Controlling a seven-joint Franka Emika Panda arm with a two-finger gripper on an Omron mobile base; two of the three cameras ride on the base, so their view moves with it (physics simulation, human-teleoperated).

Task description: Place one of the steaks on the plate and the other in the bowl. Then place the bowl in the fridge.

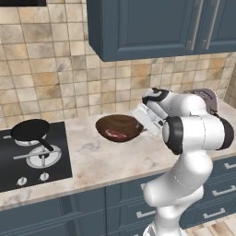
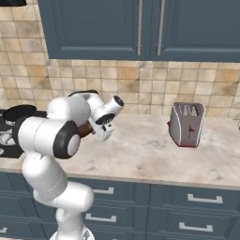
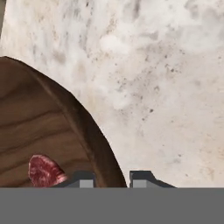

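The dark brown wooden bowl (image 1: 119,124) sits on the marble counter right of the stove, with one pinkish-red steak (image 1: 117,135) lying inside it. My gripper (image 1: 142,123) reaches down at the bowl's right rim. In the hand view the bowl (image 3: 43,127) fills the left side, with an end of the steak (image 3: 43,171) low down. There the two fingertips (image 3: 86,179) of the gripper (image 3: 113,178) straddle the rim, one inside and one outside, open around it. In the right base view the arm hides most of the bowl (image 2: 86,129). The plate and the fridge are out of view.
A black frying pan (image 1: 30,130) rests on the stove (image 1: 32,159) at the left. A grey toaster (image 2: 186,124) stands on the counter to the right. Blue wall cabinets (image 1: 147,27) hang overhead, and bare counter (image 2: 140,150) lies between the bowl and the toaster.
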